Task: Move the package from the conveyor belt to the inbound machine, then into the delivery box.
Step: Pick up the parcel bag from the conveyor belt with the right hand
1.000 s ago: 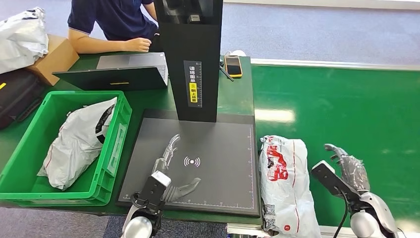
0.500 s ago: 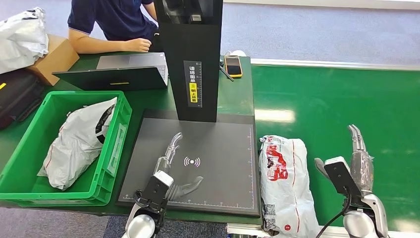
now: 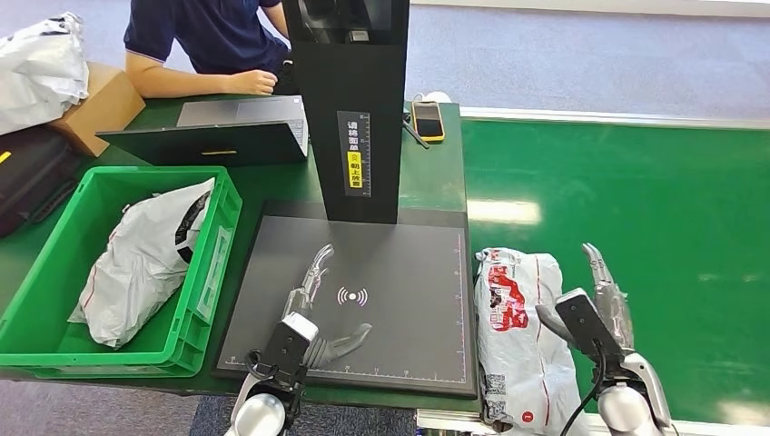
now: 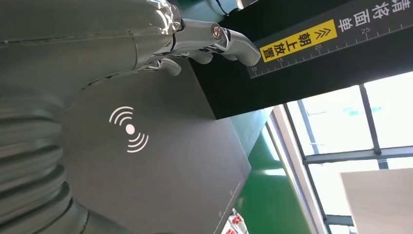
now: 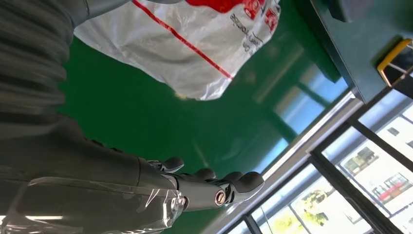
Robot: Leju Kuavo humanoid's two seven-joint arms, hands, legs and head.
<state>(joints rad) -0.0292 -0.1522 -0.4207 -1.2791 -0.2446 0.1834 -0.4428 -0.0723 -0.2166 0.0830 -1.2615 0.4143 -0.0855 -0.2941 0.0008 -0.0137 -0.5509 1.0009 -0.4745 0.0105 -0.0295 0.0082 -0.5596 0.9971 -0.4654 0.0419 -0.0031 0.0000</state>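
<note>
Overhead, from the head view: package [image 3: 524, 336], soft crinkly poly bag, on conveyor belt [image 3: 654, 209] beside inbound machine [image 3: 363, 300]; probably light, slippery, best grasped mid-body; right robot hand [image 3: 607, 295] alongside, fingers straight, spread, empty; left robot hand [image 3: 313, 313] spread, empty, over machine plate. Left wrist view: fingers [image 4: 229, 41] extended above plate. Right wrist view: package near end cropped; contents hidden.

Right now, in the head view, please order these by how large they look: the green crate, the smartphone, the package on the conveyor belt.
1. green crate
2. package on the conveyor belt
3. smartphone, farther from the camera, yet plainly the smallest
</note>
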